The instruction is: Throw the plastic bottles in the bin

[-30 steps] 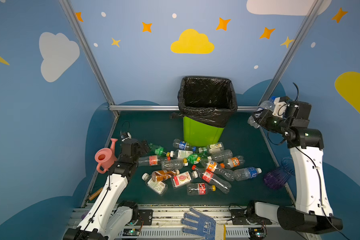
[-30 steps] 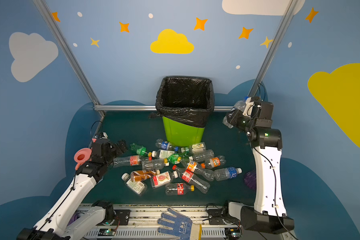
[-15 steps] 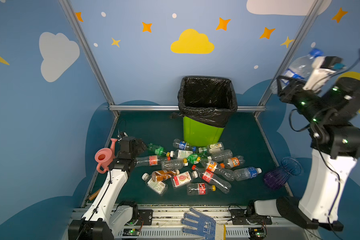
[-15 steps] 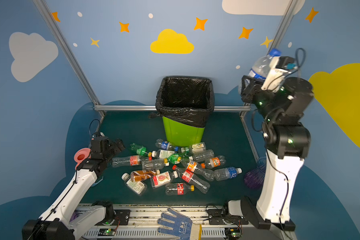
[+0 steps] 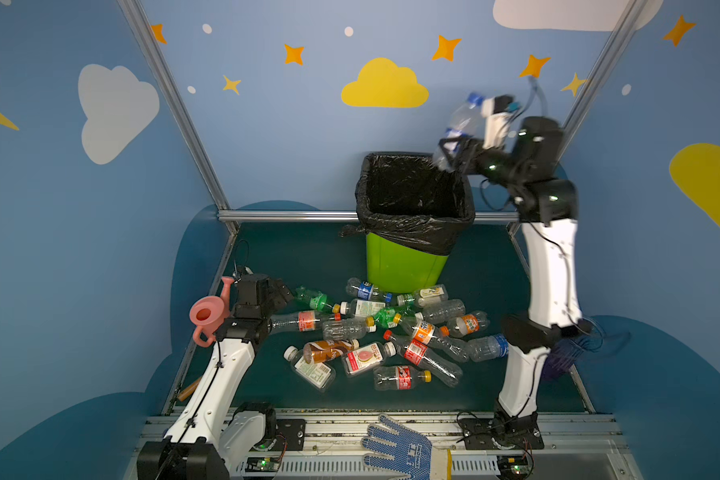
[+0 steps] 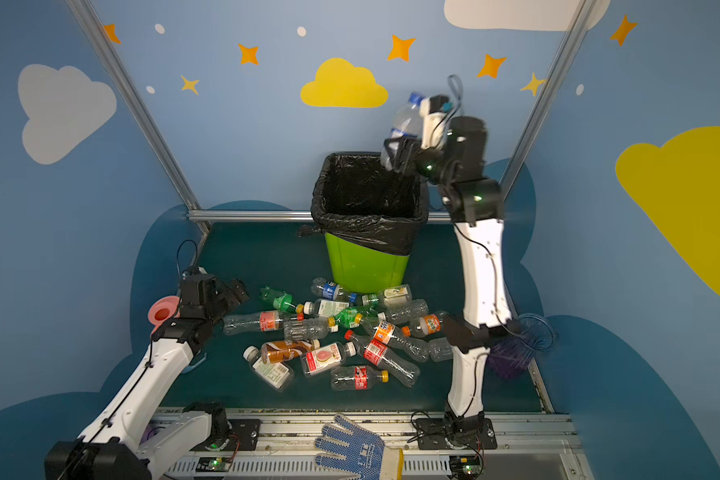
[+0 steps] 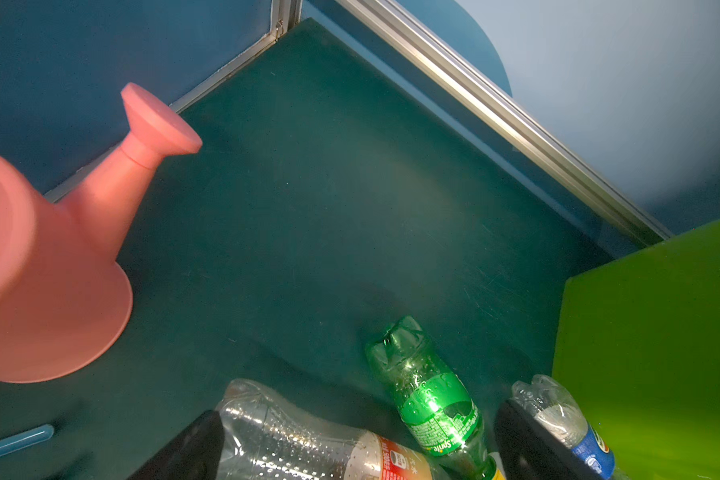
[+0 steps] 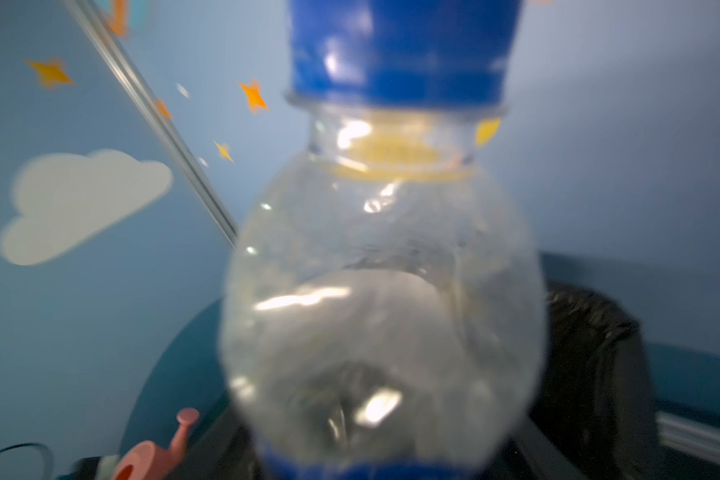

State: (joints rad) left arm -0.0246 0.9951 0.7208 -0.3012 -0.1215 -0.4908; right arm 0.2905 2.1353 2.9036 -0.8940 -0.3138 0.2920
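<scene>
A clear bottle (image 5: 460, 124) with a blue cap and blue label is up in the air, cap uppermost and tilted, over the right rear corner of the bin (image 5: 404, 266). It sits in the right gripper (image 5: 454, 151), which holds it up. In the right wrist view the bottle (image 8: 383, 311) fills the middle, with the bin's black bag behind it. The lime bin stands open at the back of the table (image 5: 308, 249). In front of it the other bottles (image 5: 391, 336) lie on their sides in a loose heap. The left gripper (image 5: 282, 291) hangs low at the heap's left edge, jaws spread wide. In the left wrist view a red-labelled bottle (image 7: 308, 440) and a green bottle (image 7: 429, 399) show between its fingers (image 7: 184, 449); contact cannot be judged. A pink watering can (image 5: 208, 316) stands just left of that arm. A blue glove (image 5: 400, 451) lies on the front rail.
</scene>
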